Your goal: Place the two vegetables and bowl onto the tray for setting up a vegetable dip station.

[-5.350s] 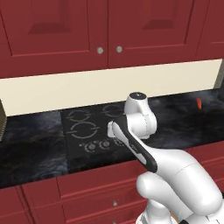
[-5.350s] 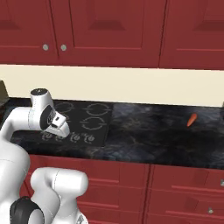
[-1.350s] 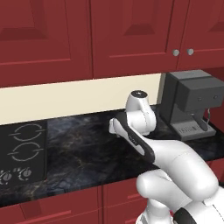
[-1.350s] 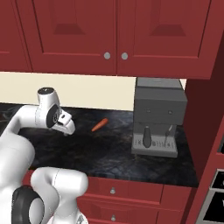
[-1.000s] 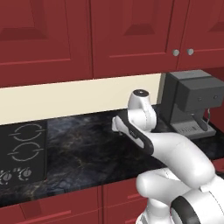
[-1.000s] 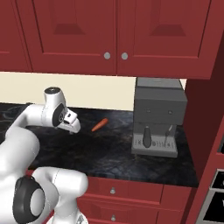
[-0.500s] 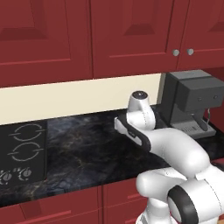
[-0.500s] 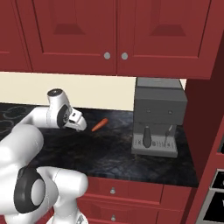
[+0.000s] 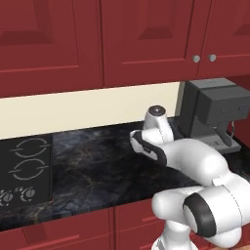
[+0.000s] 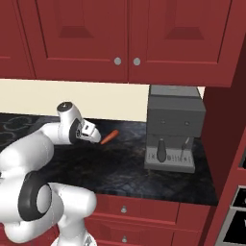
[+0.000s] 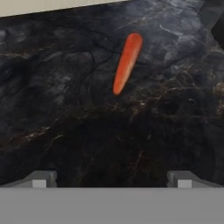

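From the hand view I have the carrot (image 11: 127,63) lying flat on the dark marbled counter (image 11: 65,109), up at about twelve to one o'clock from the centre of the picture, thick end toward one o'clock and the tapered tip pointing down toward seven. My gripper (image 11: 112,178) has its two fingertips (image 11: 40,179) showing at the lower corners, set as wide as they go, with bare stone between them; nothing is held and the carrot is well clear of both tips. In the right base view the carrot (image 10: 109,137) sits on the counter (image 10: 120,168) just off the end of the gripper (image 10: 92,133), at roughly three o'clock from it, near but not touching. The grey coffee machine (image 10: 173,129) stands further along at three o'clock from the carrot, against the cream backsplash (image 10: 38,98), with a clear stretch of counter between them. Red cabinets (image 10: 86,38) run above, and red drawers (image 10: 139,211) below the counter edge. In the left base view the arm (image 9: 180,156) reaches forward over the counter (image 9: 93,161) and blocks my sight of the carrot. The coffee machine (image 9: 215,110) is at two o'clock from the wrist, and a black cooktop (image 9: 24,168) with ring burners and small knobs lies at nine o'clock, well apart from the arm. From this side I cannot make out the fingers themselves.
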Tool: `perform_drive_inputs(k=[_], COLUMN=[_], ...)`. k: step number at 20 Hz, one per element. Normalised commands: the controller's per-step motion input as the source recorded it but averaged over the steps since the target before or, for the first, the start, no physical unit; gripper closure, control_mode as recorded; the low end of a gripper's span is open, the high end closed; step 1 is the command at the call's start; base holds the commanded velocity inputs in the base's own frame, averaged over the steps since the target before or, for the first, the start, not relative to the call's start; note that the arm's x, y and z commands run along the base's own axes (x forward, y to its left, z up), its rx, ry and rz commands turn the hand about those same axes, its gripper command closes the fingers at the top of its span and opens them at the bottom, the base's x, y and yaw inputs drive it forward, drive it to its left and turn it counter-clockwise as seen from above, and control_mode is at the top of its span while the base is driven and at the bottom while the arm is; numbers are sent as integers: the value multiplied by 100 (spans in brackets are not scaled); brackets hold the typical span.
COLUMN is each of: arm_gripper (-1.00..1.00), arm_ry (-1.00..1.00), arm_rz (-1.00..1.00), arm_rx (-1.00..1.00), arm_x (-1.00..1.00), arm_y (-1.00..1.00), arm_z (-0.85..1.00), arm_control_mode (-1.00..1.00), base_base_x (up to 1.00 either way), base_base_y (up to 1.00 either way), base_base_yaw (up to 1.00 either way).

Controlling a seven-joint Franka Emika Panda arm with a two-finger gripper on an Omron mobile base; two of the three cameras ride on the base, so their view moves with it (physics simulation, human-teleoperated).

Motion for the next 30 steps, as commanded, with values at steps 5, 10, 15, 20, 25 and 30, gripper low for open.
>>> perform_drive_inputs(k=[5,10,15,20,25,30], arm_gripper=[-100,-100,-100,-100,-100,-100], arm_ry=[-2,-4,-3,-3,0,-1], arm_rz=[-2,-4,-4,-4,-4,-1], arm_rx=[0,0,0,0,0,0], arm_x=[35,35,38,36,39,33], arm_y=[-20,-18,-18,-17,-15,-10], arm_z=[-6,-10,-12,-16,-19,-20], arm_control_mode=[-100,-100,-100,-100,-100,-100], base_base_x=[0,0,0,0,0,0], base_base_y=[0,0,0,0,0,0], base_base_yaw=[0,0,0,0,0,0])
